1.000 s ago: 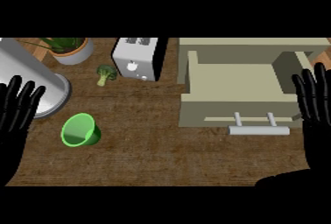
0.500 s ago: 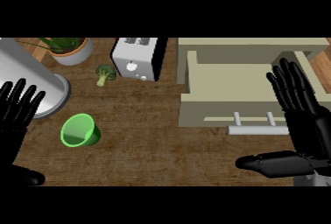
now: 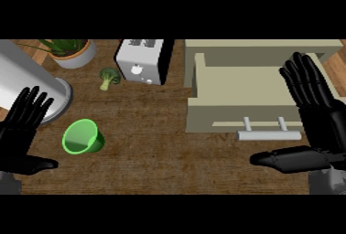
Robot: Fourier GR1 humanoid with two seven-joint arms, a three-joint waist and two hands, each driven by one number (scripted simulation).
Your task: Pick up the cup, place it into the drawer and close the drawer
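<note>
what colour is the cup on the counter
Bright green, inside and out. The cup shows best in the head view, standing upright on the brown wooden counter.

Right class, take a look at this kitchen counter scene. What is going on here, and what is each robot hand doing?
Nothing is held yet. The green cup sits untouched on the counter, just right of the left robot hand, which is open. The right robot hand is open too, fingers straight, over the right side of the drawer, which stands open. A toaster, broccoli and a potted plant sit at the back.
</note>
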